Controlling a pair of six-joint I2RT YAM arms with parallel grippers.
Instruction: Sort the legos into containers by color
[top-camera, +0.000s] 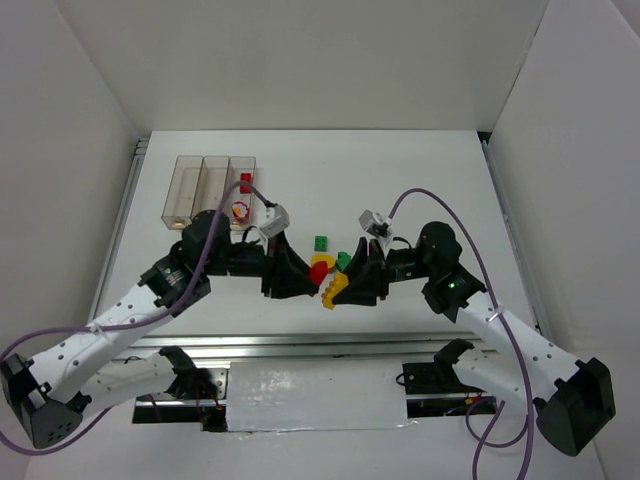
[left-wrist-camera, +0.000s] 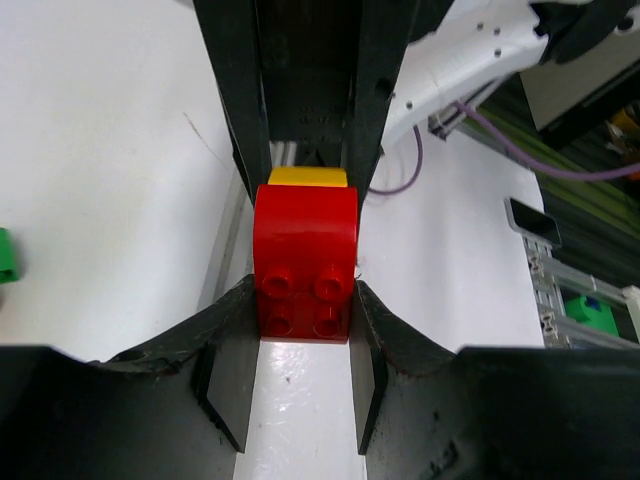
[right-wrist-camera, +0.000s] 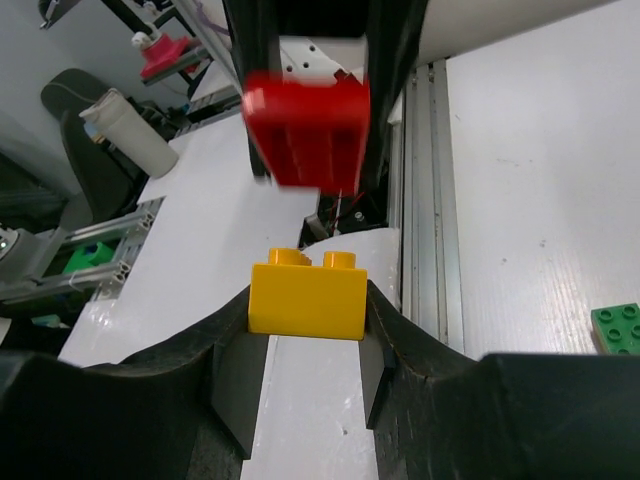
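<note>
Red lego (left-wrist-camera: 305, 250) sits clamped in left end effector (left-wrist-camera: 303, 300), yellow lego (right-wrist-camera: 305, 298) in right end effector (right-wrist-camera: 305, 320).

The bins (top-camera: 188, 190) stand in a row on the table (top-camera: 430, 180), with bricks (top-camera: 246, 181) in the rightmost. Right of the bins and nearer, the left gripper (left-wrist-camera: 303, 340), clamping a rounded brick (left-wrist-camera: 305, 260), faces the right gripper (right-wrist-camera: 305, 345), clamping an oblong brick (right-wrist-camera: 306, 300). Loose bricks (top-camera: 320, 243) lie just behind them.

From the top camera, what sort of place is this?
Probably a lab robot cell: white enclosure walls around a white table, aluminium frame rail at its near edge.
</note>
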